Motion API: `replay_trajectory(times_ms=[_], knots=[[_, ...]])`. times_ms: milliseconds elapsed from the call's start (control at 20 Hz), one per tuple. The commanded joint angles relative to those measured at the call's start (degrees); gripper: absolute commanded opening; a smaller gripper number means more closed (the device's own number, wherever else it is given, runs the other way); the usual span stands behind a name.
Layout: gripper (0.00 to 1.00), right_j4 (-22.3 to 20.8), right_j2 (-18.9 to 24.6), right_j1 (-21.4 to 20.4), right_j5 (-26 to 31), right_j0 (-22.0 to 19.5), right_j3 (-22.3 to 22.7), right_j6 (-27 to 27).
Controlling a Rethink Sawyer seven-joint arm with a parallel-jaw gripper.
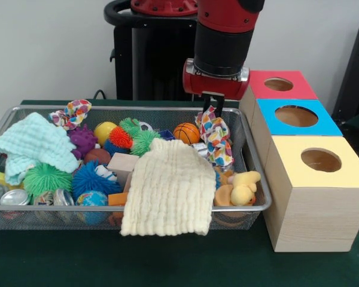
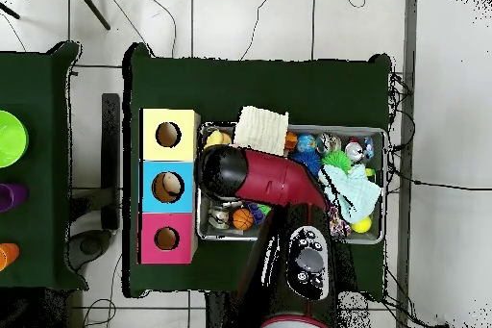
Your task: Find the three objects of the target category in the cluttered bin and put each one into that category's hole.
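Currently a patterned cloth (image 1: 216, 139) is pinched by the tool (image 1: 213, 109) at its top corner and hung over the bin's (image 1: 256, 190) right end, near an orange ball (image 1: 186, 133). A cream cloth (image 1: 167, 188) is draped over the front rim. Red (image 1: 279, 84), blue (image 1: 296, 116) and yellow (image 1: 321, 159) holes are lined up beside the bin on the worktop (image 1: 60, 260).

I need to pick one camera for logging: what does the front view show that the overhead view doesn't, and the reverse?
Front only: the gripper holding a colourful patterned cloth. Overhead only: something pale inside the blue box's hole, and the arm covering the bin's box-side end. Both: the wire bin, cream cloth over its rim, mint cloth, and three boxes.
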Motion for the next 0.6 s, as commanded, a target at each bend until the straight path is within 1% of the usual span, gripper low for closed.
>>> replay_trajectory(times_ms=[50,400,600], knots=[[0.0,1.51,0.76,-0.22,8.32,0.43,-4.39,11.51],[0.0,1.48,0.33,-0.1,11.96,0.81,-7.0,11.84],[0.0,1.51,0.08,0.07,12.98,1.01,-7.89,11.97]])
